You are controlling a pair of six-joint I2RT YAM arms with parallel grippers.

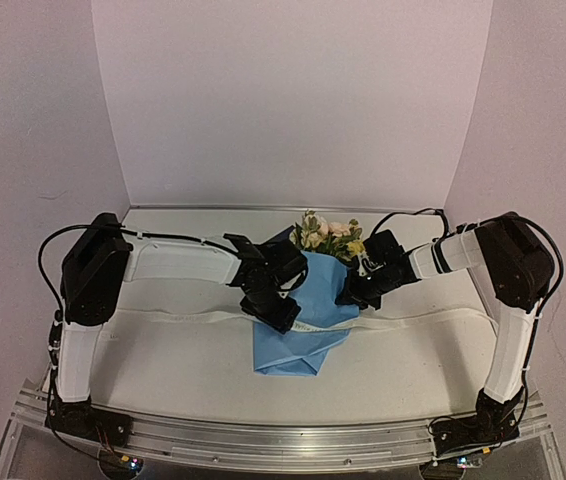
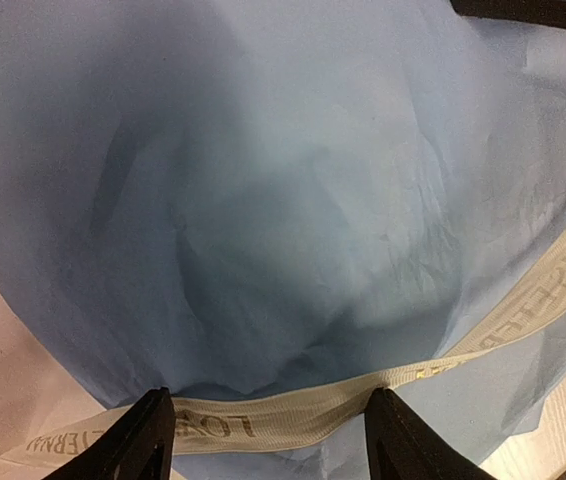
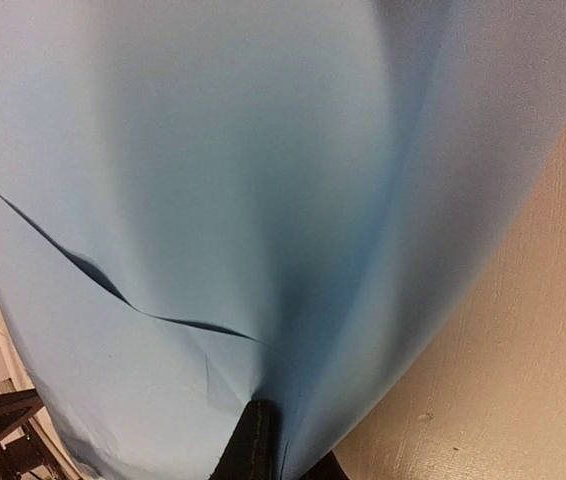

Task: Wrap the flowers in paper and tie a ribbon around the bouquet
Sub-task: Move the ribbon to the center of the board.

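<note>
The right gripper [image 3: 256,446] pinches the blue paper [image 1: 301,325]. The left gripper [image 2: 273,435] stands open astride the ribbon [image 2: 298,410]. The flowers [image 1: 328,235] stick out at the far end.

White arm links [image 1: 178,262], black joints [image 1: 93,265], black cables [image 1: 163,236]

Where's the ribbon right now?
In the top view the ribbon runs left to right across the table, crossing over the paper directly beneath the open left gripper.
</note>
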